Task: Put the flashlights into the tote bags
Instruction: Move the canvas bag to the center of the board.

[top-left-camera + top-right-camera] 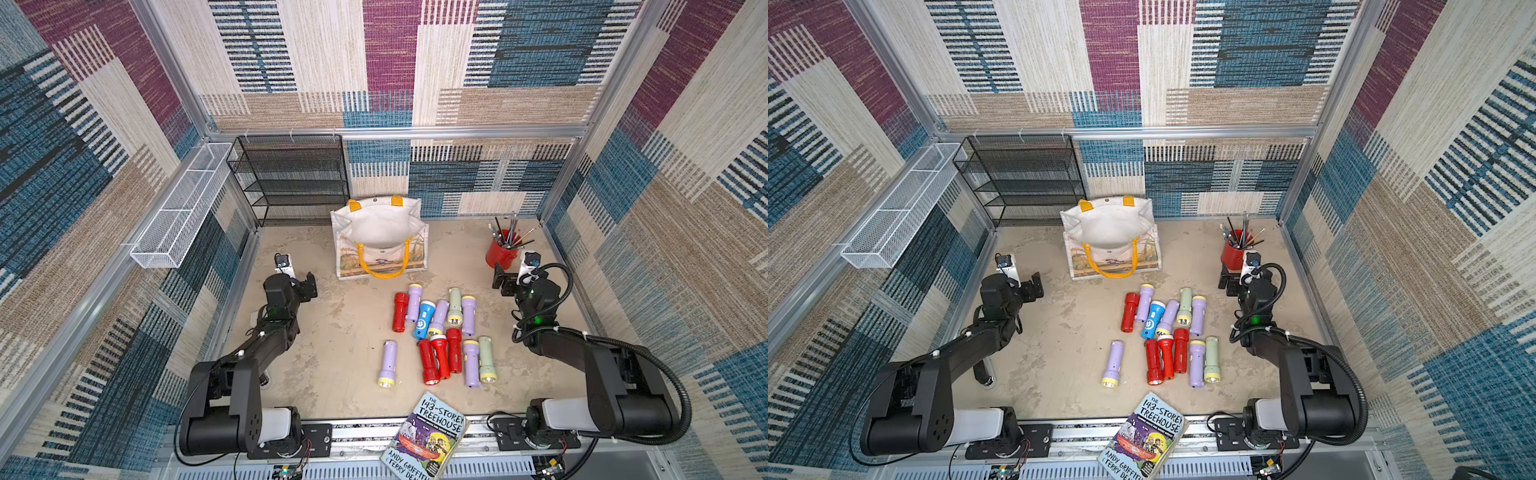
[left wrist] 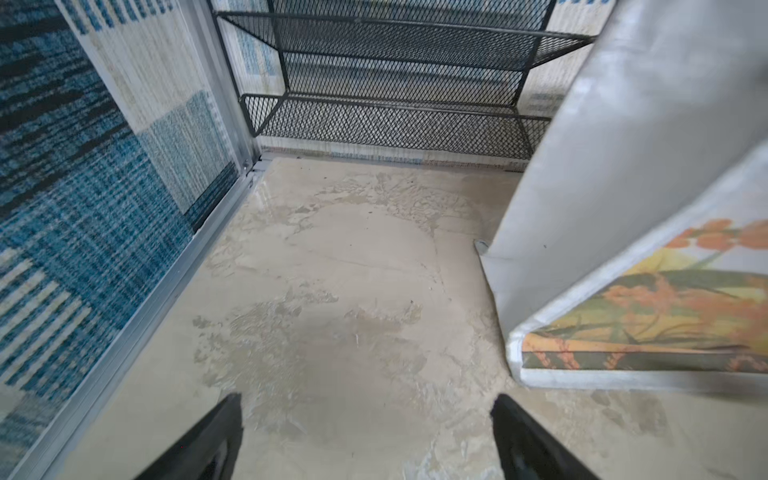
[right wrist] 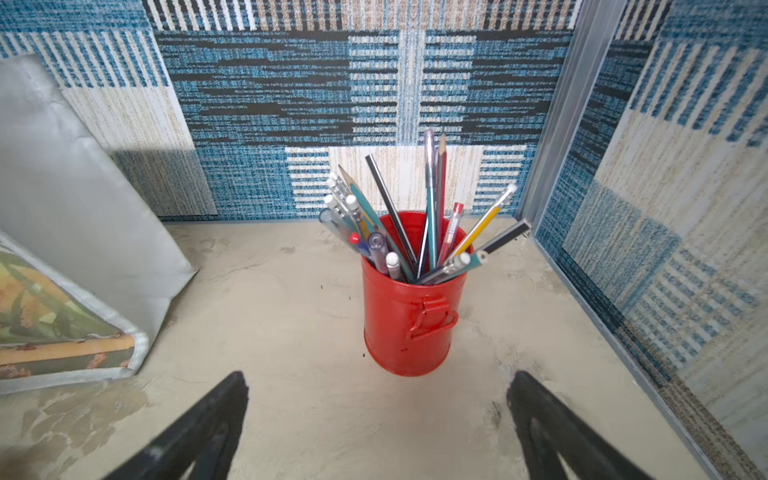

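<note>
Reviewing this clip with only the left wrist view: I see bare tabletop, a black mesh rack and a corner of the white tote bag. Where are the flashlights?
Observer: The flashlights lie in a loose cluster on the tabletop, between the tote bag and a book at the near edge.
Operator: Any in the bag yet?
Observer: None shows; in both top views its open mouth reveals only white lining.
Operator: And the right arm?
Observer: The right pincer is open and empty, facing a red cup of pens and pencils.
</note>
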Controlling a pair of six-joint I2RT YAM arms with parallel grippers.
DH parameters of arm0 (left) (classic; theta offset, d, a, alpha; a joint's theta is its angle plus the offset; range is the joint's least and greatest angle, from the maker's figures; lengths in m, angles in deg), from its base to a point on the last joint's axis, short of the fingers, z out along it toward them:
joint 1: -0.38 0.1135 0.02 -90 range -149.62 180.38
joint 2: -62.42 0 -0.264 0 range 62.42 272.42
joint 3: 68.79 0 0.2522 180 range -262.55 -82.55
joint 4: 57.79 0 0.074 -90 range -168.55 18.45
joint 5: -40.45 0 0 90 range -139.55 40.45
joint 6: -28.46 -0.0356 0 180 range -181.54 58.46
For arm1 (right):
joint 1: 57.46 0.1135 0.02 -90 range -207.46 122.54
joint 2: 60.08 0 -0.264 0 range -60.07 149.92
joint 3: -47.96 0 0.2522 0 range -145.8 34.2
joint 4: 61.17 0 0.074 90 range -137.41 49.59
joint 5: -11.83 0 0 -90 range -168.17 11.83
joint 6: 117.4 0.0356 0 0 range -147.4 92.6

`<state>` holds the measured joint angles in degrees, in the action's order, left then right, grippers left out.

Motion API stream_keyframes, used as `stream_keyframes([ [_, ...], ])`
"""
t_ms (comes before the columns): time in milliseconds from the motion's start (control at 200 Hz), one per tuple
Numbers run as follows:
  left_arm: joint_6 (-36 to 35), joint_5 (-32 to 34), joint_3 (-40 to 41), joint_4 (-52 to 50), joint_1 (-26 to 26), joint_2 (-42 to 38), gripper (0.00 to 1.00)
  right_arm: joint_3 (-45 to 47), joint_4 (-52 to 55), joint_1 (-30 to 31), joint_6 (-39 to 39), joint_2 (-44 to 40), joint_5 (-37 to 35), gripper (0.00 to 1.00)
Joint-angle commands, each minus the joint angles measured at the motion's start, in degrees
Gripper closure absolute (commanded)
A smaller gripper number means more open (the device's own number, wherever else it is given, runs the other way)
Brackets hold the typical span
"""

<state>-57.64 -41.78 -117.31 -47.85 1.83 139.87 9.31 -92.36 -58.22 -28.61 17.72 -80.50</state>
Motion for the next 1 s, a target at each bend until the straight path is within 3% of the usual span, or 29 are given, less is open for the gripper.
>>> stream_keyframes([
  [0,4.93,4.29,-8.14,-20.63,0.04,0.58,0.12,-4.07,9.15,-0.04,2.75,-1.57,-2.58,0.01],
  [270,9.72,-3.03,-28.25,-42.00,-0.61,3.55,0.16,-14.28,24.54,0.05,7.80,-4.05,-4.86,0.00],
  [556,7.06,-3.14,-53.38,-64.97,-6.19,12.41,0.20,-16.20,30.41,0.14,14.37,-6.61,-0.51,0.02],
  [996,5.94,-7.24,-80.86,-78.48,-16.54,30.93,0.27,-19.26,36.71,1.45,17.18,-8.96,4.44,0.04],
])
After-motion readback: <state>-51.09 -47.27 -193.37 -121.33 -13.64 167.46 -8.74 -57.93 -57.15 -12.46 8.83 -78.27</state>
